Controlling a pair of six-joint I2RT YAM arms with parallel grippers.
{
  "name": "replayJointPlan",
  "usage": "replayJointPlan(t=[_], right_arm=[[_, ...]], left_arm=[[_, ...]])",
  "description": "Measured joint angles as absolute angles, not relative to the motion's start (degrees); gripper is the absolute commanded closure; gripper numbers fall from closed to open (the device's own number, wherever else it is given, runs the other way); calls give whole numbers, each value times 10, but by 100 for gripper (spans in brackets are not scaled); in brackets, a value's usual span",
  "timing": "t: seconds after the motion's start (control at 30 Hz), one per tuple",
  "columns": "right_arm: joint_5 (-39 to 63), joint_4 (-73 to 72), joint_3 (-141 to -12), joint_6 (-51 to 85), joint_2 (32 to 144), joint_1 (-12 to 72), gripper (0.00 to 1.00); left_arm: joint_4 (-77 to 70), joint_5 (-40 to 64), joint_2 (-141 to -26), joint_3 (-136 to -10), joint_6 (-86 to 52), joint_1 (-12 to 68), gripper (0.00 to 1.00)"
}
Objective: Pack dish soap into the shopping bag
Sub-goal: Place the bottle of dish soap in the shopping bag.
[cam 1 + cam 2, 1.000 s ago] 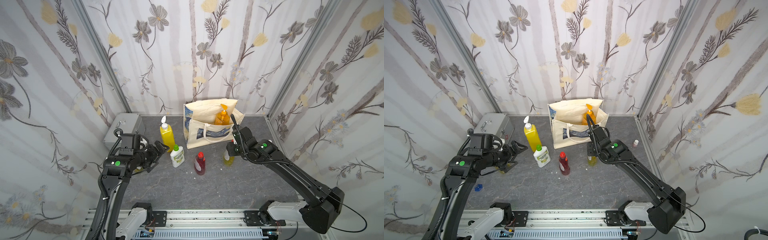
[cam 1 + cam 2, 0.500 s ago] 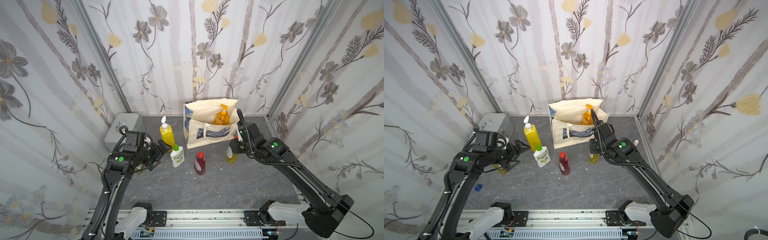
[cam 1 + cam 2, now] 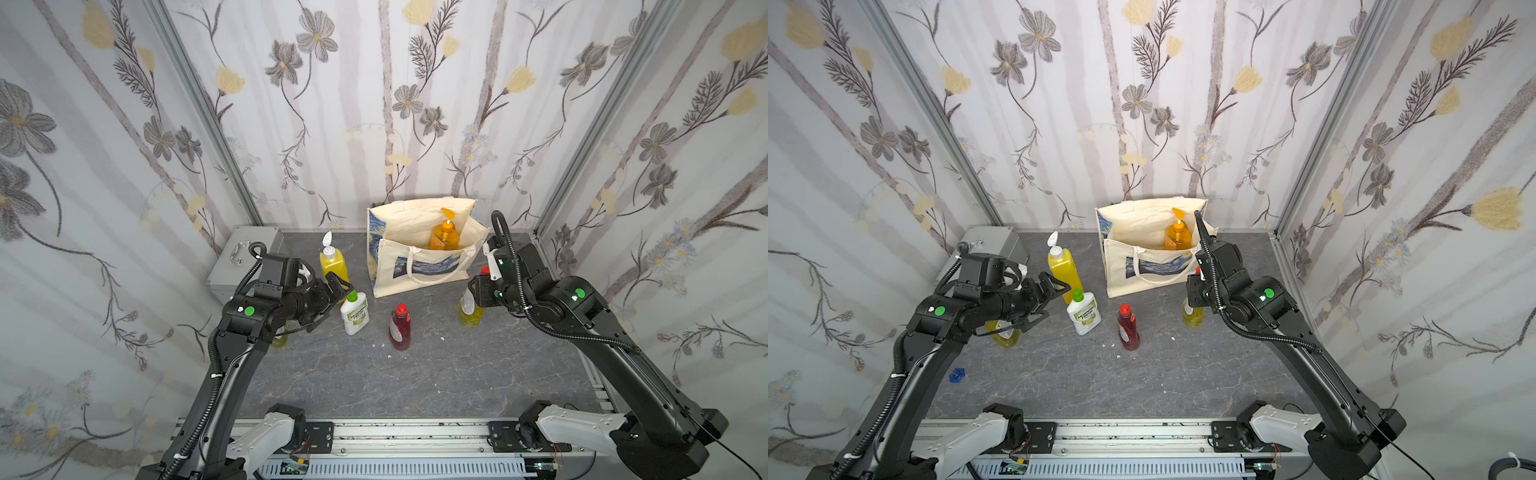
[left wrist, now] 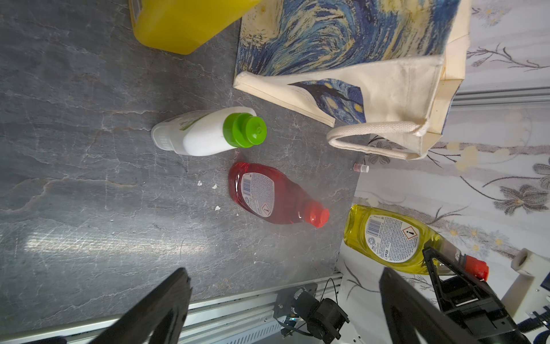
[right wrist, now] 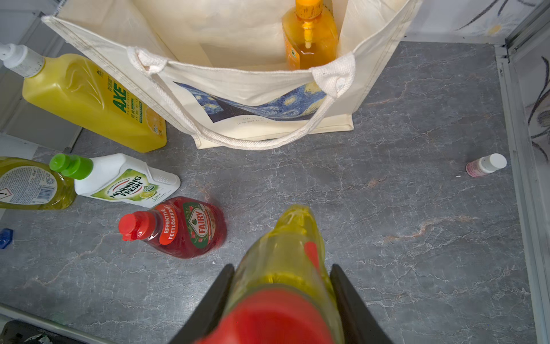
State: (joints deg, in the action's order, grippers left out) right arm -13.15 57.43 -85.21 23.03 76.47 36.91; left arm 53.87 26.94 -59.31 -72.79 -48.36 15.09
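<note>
The cream shopping bag (image 3: pixel 419 266) (image 3: pixel 1154 266) stands open at the back, an orange pump bottle (image 3: pixel 444 237) (image 5: pixel 309 44) inside it. My right gripper (image 5: pixel 282 268) (image 3: pixel 478 291) is shut on the neck of a yellow-green, red-capped dish soap bottle (image 5: pixel 293 238) (image 3: pixel 469 311), held upright by the bag's right front corner. My left gripper (image 4: pixel 285 274) (image 3: pixel 332 303) is open and empty, beside the yellow pump bottle (image 3: pixel 332 264) and the white green-capped bottle (image 3: pixel 354 313) (image 4: pixel 205 132). The dark red bottle (image 3: pixel 400 328) (image 5: pixel 184 226) stands mid-table. Another yellow-green bottle (image 3: pixel 1005 334) (image 5: pixel 29 184) sits under my left arm.
A silver metal case (image 3: pixel 245 257) stands at the back left corner. A tiny pink white-capped bottle (image 5: pixel 486 165) lies near the right wall. A small blue piece (image 3: pixel 957 374) lies at the left edge. Patterned walls close in three sides.
My right gripper has carried the yellow-green bottle rightward and a little up, nearer the bag's right corner. My left gripper has edged toward the white and yellow bottles, still open.
</note>
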Motion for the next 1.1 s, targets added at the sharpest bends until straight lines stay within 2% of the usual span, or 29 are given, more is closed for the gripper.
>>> replayJointPlan(t=[0.33,0.7,1.1], right_arm=[[-131,581,-898,240,761,369,62],[-133,587,-941,239,780,369,62],[-144,594,-1026,214,835,368,61]], left_arm=[[430,277,-611,-741,-478,217,0],[426,255,-660,-771,-448,278,0],[427,231,-666,-772,-437,297,0]])
